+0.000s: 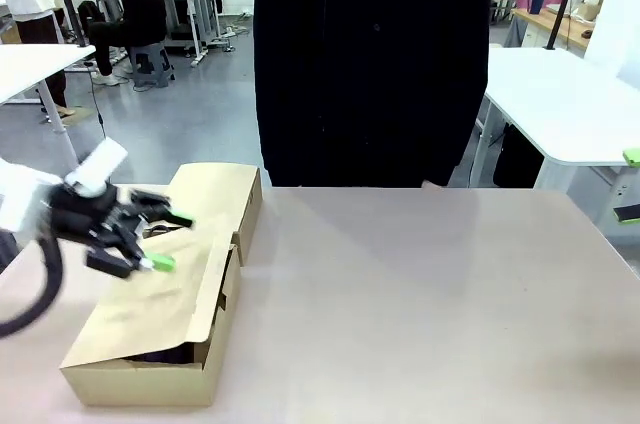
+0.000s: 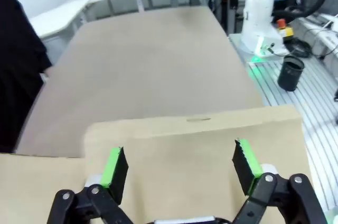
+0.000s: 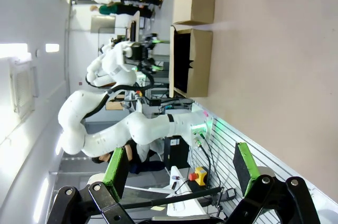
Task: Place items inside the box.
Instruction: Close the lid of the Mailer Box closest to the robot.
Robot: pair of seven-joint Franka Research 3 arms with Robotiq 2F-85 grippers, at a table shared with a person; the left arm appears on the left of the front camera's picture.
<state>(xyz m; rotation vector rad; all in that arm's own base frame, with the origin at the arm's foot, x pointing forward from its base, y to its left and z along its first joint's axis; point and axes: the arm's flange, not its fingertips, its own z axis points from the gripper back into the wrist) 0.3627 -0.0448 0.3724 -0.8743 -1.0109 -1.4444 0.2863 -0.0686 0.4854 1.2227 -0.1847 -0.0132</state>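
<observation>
A long cardboard box [image 1: 150, 334] lies on the left side of the table, its lid flap [image 1: 170, 284] folded down over most of the opening. My left gripper [image 1: 170, 242] hovers open just above that flap with nothing between its green pads. In the left wrist view the left gripper [image 2: 182, 163] looks down on the flap [image 2: 195, 139]. Through the gap at the box's near end a dark shape [image 1: 160, 354] shows; I cannot tell which of the items it is. My right gripper [image 3: 179, 160] stands open and apart from the box [image 3: 198, 60], which shows far off across the table.
A person in a black coat [image 1: 370, 64] stands at the table's far edge, hands mostly out of sight. The tan tabletop [image 1: 420, 294] stretches right of the box. White tables [image 1: 570, 104] stand behind on both sides.
</observation>
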